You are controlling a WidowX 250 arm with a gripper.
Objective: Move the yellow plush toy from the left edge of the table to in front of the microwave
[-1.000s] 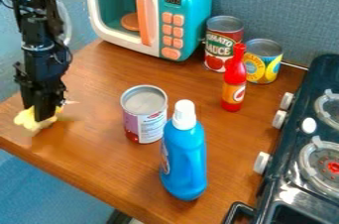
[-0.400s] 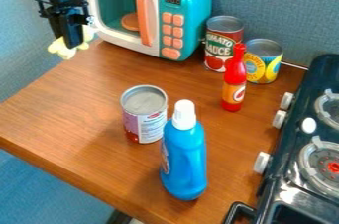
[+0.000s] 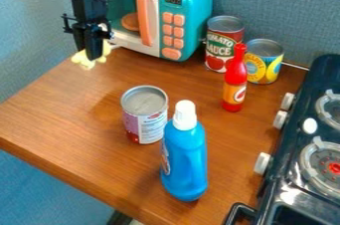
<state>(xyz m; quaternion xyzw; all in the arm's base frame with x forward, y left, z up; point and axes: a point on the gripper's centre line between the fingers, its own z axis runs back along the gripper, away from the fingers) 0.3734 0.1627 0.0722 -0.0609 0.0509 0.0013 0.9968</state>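
Since the previous frame, the gripper (image 3: 90,56) and the pale-yellow item (image 3: 82,60) gripped in it have been shifted right and lower in view, at the table's far left. Counted: one wooden table (image 3: 66,119); one stove (image 3: 292,142), right; one toy microwave (image 3: 188,0), far; one blue bottle (image 3: 186,162), near; three cans (image 3: 145,119), one central, two far right; one red bottle (image 3: 235,77); one pale-yellow item.
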